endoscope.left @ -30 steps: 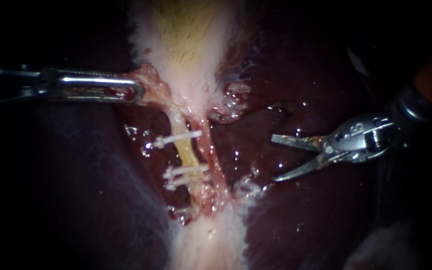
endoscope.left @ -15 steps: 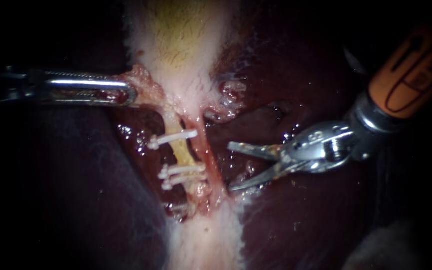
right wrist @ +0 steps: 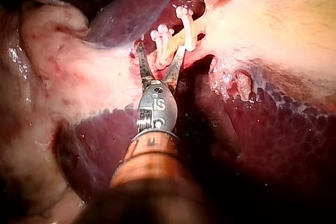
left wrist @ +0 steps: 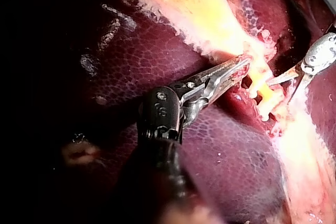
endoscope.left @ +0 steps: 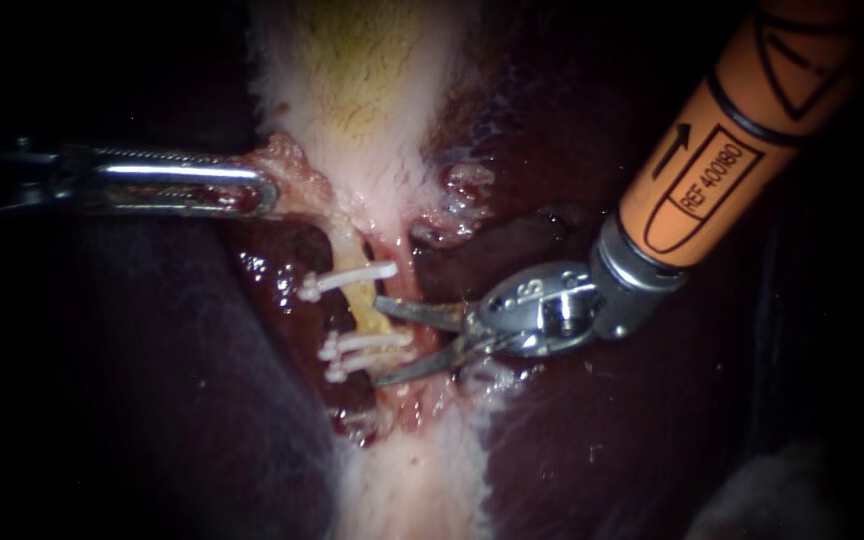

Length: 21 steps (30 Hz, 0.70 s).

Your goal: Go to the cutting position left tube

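Pale yellow left tube (endoscope.left: pixel 361 300) runs down from the whitish-yellow gallbladder (endoscope.left: pixel 362 90), in a groove of the dark maroon liver (endoscope.left: pixel 602 430). One white plastic clip (endoscope.left: pixel 347 279) crosses it higher up, and a pair of white clips (endoscope.left: pixel 367 341) crosses it lower down. A reddish tube (endoscope.left: pixel 414 290) lies just beside it, on the right instrument's side.

Right instrument (endoscope.left: pixel 378 340), curved silver blades on an orange-sleeved shaft: blades apart, nothing gripped. Upper blade tip sits at the left tube, between the single clip and the pair. Lower blade tip sits just below the pair. Contact with the tube: cannot tell.

Left instrument (endoscope.left: pixel 267 190), slim silver jaws: closed on pink tissue (endoscope.left: pixel 297 170) at the gallbladder's lower end, near the tubes' top.
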Each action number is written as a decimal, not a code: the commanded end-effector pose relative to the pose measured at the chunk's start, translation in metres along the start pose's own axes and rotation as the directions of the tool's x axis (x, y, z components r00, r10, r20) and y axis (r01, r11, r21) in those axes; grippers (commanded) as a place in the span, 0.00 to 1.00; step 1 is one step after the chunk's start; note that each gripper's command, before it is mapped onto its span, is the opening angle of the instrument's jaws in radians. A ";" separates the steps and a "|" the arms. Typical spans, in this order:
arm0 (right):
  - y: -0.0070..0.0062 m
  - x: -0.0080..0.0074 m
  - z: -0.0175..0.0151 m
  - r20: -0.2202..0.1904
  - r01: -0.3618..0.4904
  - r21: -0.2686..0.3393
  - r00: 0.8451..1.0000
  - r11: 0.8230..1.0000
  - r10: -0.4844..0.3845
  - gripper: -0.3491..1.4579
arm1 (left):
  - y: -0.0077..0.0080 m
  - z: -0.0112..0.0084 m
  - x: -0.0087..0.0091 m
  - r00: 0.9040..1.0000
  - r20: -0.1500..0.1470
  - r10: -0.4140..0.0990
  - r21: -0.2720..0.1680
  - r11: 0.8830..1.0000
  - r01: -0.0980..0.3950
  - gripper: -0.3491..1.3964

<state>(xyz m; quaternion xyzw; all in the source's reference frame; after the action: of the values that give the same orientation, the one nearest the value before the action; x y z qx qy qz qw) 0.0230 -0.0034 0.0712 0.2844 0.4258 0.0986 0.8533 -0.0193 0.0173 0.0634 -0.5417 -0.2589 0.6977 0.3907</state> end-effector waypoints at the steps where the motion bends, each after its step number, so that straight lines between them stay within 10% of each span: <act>1: 0.0003 -0.0002 0.0001 0.003 0.000 0.000 1.000 1.000 0.000 0.98 | 0.0000 0.0000 0.0000 1.000 0.000 0.000 -0.001 1.000 0.000 0.00; 15: 0.0034 -0.0007 0.0025 0.010 -0.004 -0.013 1.000 1.000 0.004 0.98 | 0.0001 0.0006 -0.0002 1.000 0.001 0.002 -0.004 1.000 -0.002 0.00; 21: 0.0026 0.0000 0.0027 -0.055 0.054 0.125 0.997 0.991 -0.047 0.95 | 0.0000 0.0007 -0.0003 1.000 0.001 0.002 -0.004 1.000 -0.002 0.00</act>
<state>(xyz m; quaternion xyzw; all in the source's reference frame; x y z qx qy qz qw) 0.0253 -0.0026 0.0740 0.3310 0.4627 0.0486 0.8210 -0.0199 0.0170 0.0637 -0.5425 -0.2604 0.6978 0.3886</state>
